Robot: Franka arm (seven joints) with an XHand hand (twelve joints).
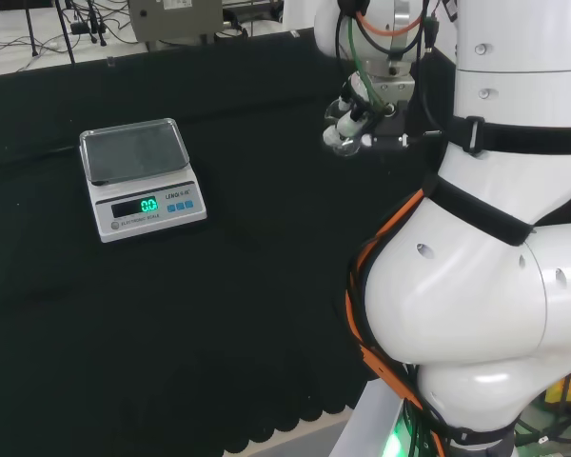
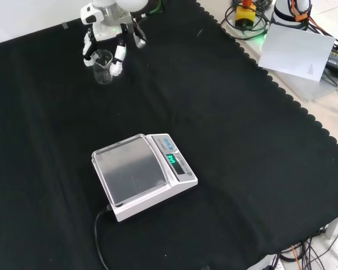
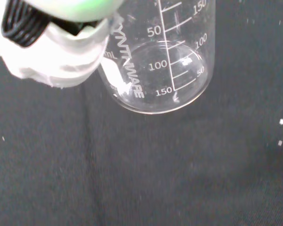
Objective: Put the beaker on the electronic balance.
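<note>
Beaker-to-be-weighed aside, the nearest thing in the front view is the electronic balance (image 2: 143,175), sitting toward the near edge of the black cloth (image 2: 242,140) with its steel pan bare, its green display lit and its black cable (image 2: 99,239) trailing off toward that near edge. Open cloth lies between it and the far left corner, where the clear glass beaker (image 2: 103,66) is held up off the cloth and well apart from the balance. At that corner the hand (image 2: 104,42) reaches down from above with fingers curled around the beaker's wall, one white fingertip (image 3: 61,56) touching the glass in the wrist view.
</note>
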